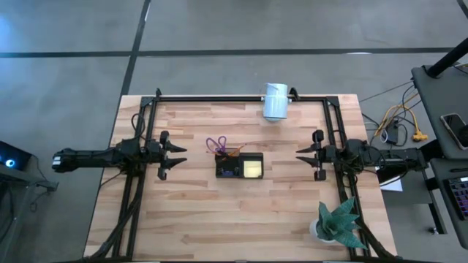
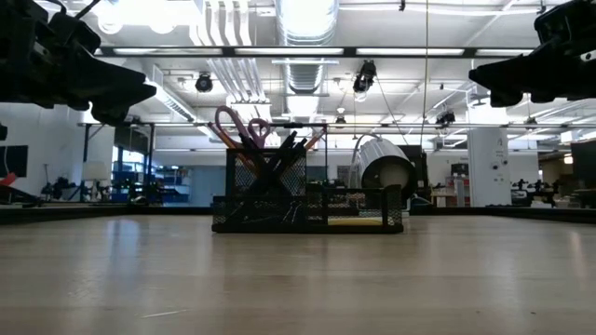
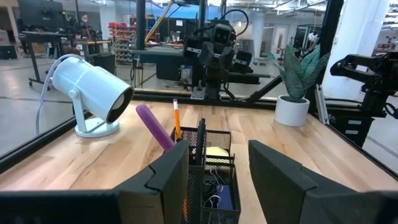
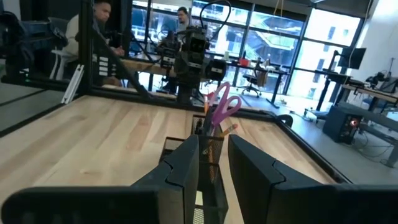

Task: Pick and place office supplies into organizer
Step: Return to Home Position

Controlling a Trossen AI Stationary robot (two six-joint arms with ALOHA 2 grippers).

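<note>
Looking down, I see the left hand (image 1: 180,156) at nine o'clock of the organizer (image 1: 239,176), right hand (image 1: 300,156) at three, both parted, empty.

The organizer (image 1: 240,166) sits mid-table (image 1: 183,212), with the left gripper (image 1: 183,155) to its left and the right gripper (image 1: 297,156) to its right (the 2 well apart from it). The scissors (image 1: 216,143) and pencil (image 1: 232,151) stand in its left part, and the sticky-note pad (image 1: 252,169) lies in its right. The cylinder (image 1: 276,102) is behind it at the far edge, and the plant (image 1: 338,221) is at the front right corner.

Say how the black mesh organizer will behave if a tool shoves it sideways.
The organizer looks like thin wire mesh, so it is probably light and likely to slide on the smooth wood table. The scissors and pencil stand tall at one end, so a high push might tip it.
</note>
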